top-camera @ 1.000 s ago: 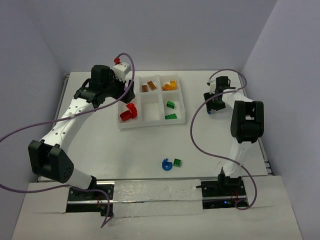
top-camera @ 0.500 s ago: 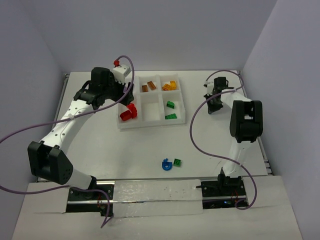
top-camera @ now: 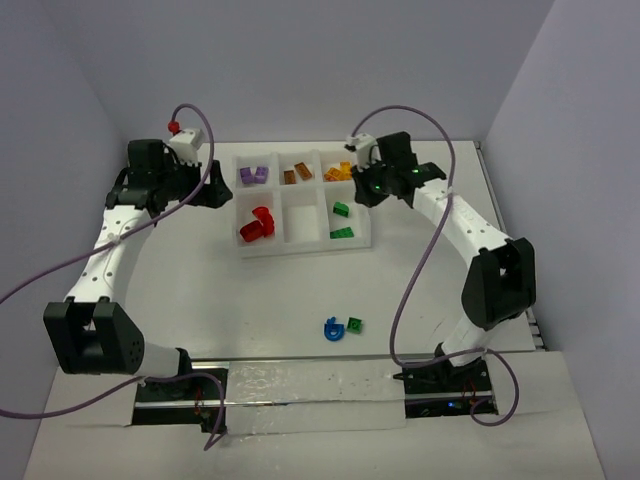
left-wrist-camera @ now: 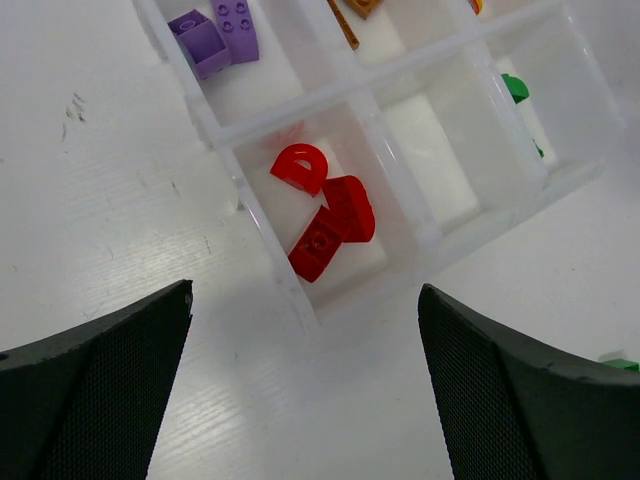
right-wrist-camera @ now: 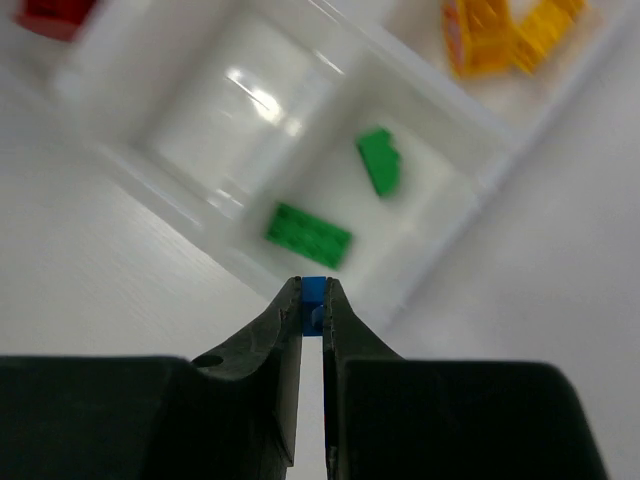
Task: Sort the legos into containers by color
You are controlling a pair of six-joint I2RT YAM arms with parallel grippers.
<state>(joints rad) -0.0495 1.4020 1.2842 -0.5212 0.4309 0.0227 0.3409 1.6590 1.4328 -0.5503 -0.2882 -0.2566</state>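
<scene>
We had the right gripper (right-wrist-camera: 311,300) pinching a blue brick (right-wrist-camera: 314,289) at the tray (top-camera: 300,249) by the green bricks (right-wrist-camera: 309,236), empty near-middle compartment (top-camera: 304,215) leftward; left gripper (left-wrist-camera: 305,295) gaped wide, holding nothing.

No writing, label, brand mark, number or sign can be read anywhere in these views. The legos (left-wrist-camera: 330,215) show plain coloured faces. The studs on the purple bricks (left-wrist-camera: 215,38), in the tray compartment next to the red ones, are too small and blurred to make out any lettering. The white tray (top-camera: 300,249) and the counter (top-camera: 250,300) around it carry no legible marks.
</scene>
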